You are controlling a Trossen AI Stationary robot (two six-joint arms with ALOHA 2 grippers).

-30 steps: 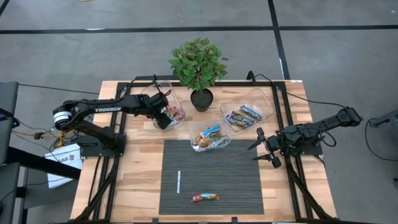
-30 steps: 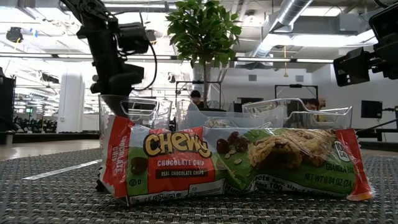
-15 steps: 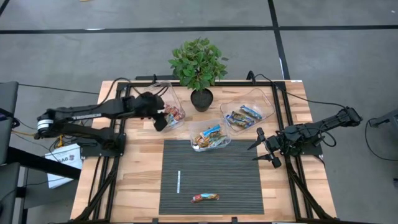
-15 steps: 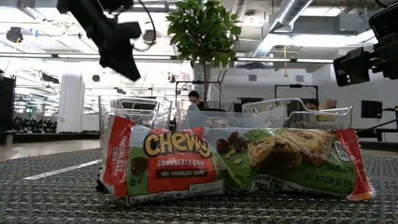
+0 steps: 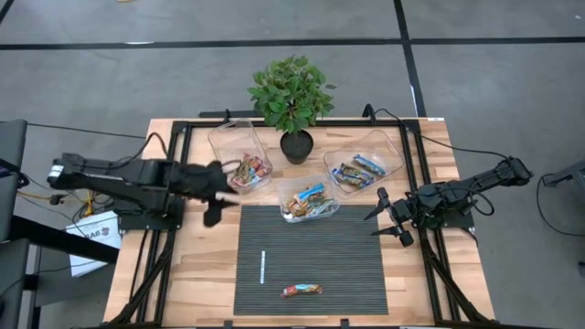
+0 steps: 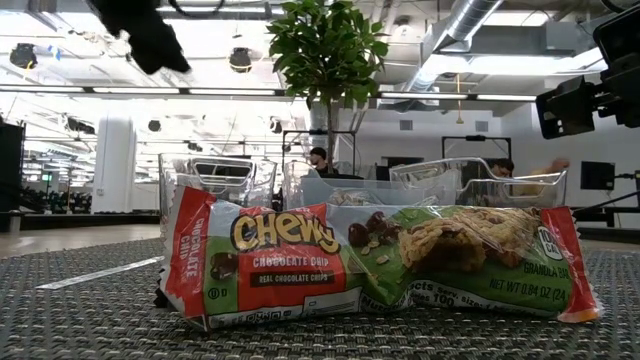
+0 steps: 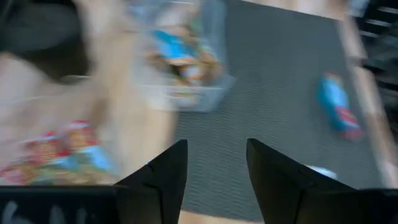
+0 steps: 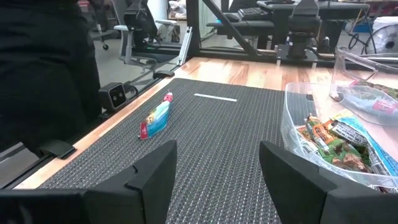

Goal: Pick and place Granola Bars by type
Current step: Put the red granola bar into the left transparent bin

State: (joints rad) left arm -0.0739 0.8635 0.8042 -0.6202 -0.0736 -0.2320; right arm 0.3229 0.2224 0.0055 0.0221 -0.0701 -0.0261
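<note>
Left gripper point(image 5: 216, 203) over bare wood beside the mat point(image 5: 366, 274), fingers apart and empty — right gripper point(image 5: 391, 217) parked agape — one granola bar point(image 5: 302, 291) lying on the mat.

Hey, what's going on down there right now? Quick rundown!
Left pincer open, empty, over bare wood beside the mat. Right pincer open, waiting at the mat's right edge. One granola bar left on the mat; nothing blocks it.

One camera is looking straight down on the whole worktop point(image 5: 201, 274). Another is sitting at mat level, facing the room, very near a granola bar point(image 6: 370, 262). Both wrist cameras are sharing that bar and the mat point(image 8: 230, 149).
</note>
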